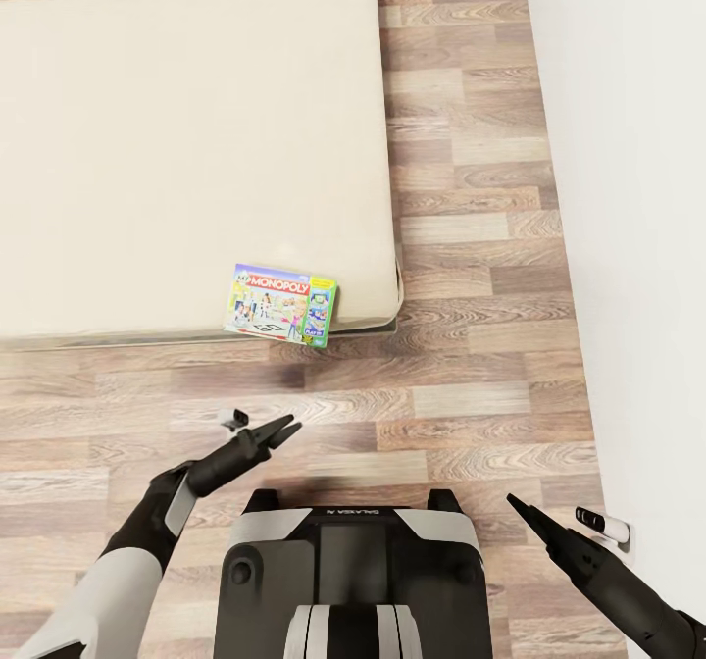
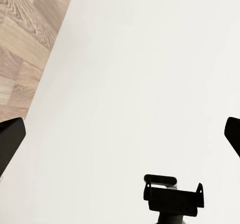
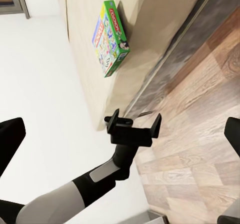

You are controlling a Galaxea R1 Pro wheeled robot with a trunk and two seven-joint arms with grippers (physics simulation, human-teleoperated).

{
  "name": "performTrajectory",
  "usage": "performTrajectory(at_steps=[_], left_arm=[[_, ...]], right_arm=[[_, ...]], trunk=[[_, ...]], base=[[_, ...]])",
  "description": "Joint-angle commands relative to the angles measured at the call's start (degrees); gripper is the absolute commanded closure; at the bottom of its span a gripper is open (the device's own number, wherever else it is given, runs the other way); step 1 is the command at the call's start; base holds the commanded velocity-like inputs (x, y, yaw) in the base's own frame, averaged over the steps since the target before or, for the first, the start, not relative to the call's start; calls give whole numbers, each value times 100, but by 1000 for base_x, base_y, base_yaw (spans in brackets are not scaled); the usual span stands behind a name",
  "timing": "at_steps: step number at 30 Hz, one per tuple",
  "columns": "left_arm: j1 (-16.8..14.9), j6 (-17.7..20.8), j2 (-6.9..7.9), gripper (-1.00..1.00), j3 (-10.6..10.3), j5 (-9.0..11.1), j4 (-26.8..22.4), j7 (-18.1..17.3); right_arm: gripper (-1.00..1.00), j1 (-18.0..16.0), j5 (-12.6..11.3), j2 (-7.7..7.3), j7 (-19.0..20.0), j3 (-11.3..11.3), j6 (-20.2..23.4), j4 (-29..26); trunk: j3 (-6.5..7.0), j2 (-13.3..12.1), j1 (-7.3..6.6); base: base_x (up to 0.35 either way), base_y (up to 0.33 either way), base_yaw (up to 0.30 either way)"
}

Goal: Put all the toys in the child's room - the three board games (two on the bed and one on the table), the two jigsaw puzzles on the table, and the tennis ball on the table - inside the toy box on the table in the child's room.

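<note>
A green-edged board game (image 1: 281,304) lettered MONOPOLY lies flat at the near edge of the bed (image 1: 176,139), close to its right corner. The right wrist view shows the same box (image 3: 110,39) on the beige mattress. My left gripper (image 1: 284,427) hovers over the floor in front of the bed, just short of the box, open and holding nothing. Its fingers (image 2: 10,139) stand far apart in the left wrist view. My right gripper (image 1: 520,507) is low at the right near the wall, open and empty, its fingers (image 3: 11,136) spread wide.
Wood plank floor (image 1: 461,247) runs between the bed's right side and a white wall (image 1: 637,198). My own base (image 1: 353,571) sits close in front of the bed. The grey bed frame (image 3: 175,49) edges the mattress.
</note>
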State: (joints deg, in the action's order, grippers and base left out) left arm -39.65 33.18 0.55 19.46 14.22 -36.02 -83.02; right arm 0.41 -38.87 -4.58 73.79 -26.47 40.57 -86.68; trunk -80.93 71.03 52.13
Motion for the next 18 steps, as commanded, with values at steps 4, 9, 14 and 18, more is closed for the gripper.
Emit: performTrajectory(at_steps=[4, 9, 14, 18], left_arm=[[0, 63, -14, -100, 51, -1, -70, 137], [1, 65, -38, -100, 99, 4, -234, 510], [1, 64, -118, -100, 165, 9, -335, 714], [6, 36, -252, -100, 328, 10, -475, 757]], right_arm=[[-100, 2, -31, -5, -5, 2, 47, 0], [-100, 2, -32, -10, -5, 1, 47, 1], [-100, 2, -32, -19, 0, 1, 47, 2], [-100, 2, -33, -26, 2, 0, 48, 7]], trunk=[[-1, 2, 1], [-1, 2, 1], [-1, 2, 1], [-1, 2, 1]], base=[[0, 0, 0], [0, 0, 0], [0, 0, 0], [0, 0, 0]])
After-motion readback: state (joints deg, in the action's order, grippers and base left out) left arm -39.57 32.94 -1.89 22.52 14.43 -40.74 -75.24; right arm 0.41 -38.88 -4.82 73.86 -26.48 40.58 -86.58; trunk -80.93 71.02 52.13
